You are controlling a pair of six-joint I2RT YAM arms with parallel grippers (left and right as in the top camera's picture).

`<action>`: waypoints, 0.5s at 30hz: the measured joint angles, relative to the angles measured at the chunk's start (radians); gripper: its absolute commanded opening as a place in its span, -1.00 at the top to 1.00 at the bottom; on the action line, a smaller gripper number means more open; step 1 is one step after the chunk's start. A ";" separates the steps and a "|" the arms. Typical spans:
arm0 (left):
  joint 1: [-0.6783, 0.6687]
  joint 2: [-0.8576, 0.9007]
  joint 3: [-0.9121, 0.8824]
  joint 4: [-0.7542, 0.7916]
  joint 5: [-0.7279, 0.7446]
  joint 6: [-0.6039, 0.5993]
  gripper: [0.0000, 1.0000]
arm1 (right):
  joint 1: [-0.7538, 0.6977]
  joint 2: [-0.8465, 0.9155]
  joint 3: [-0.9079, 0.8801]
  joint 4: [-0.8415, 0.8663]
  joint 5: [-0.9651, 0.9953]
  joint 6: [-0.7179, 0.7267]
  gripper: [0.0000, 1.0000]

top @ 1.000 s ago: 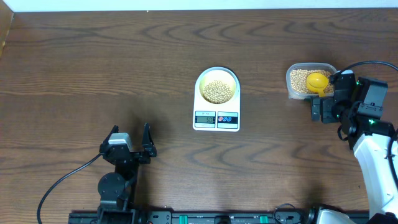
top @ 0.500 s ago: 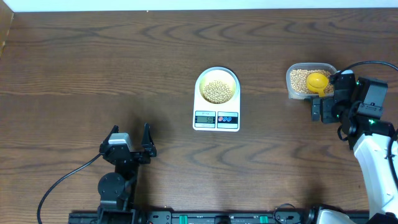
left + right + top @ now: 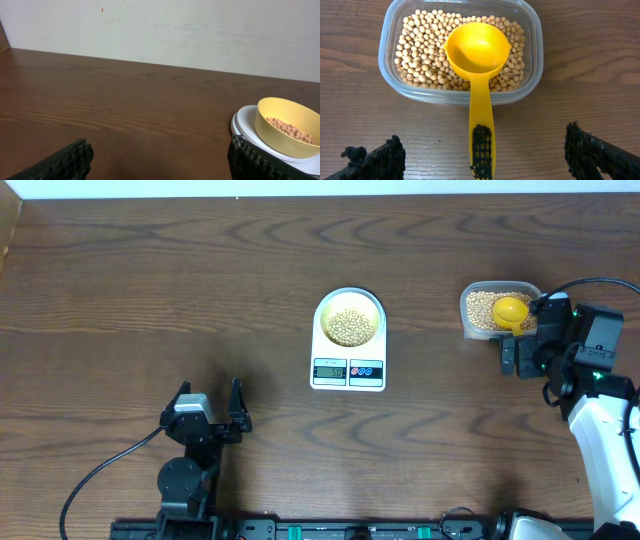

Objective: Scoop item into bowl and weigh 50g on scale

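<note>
**2 grippers open wide, nothing held**

Overhead: the small round pale-yellow bowl (image 3: 324,310) of small tan beans (image 3: 348,326) sits on the flat white digital scale (image 3: 348,356) at mid-table. My left gripper (image 3: 210,392) stands well apart from it.

Left wrist: its jaws are spread wide and empty.

Right wrist: my right gripper (image 3: 485,160) is fully spread. The yellow plastic scoop (image 3: 477,47) rests empty on beans in the clear plastic container (image 3: 532,65), with its handle between my fingers, ungripped.

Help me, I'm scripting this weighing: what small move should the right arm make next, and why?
Probably close the right fingers on the scoop handle. The scoop lies empty on the beans in the container, its handle between the open fingers. The bowl on the scale holds beans, but the display is too small to read, so more may be needed.
</note>
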 measured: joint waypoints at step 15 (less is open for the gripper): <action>0.000 0.000 0.000 0.000 0.000 0.000 -0.76 | 0.000 -0.061 -0.017 0.000 0.000 0.000 -0.98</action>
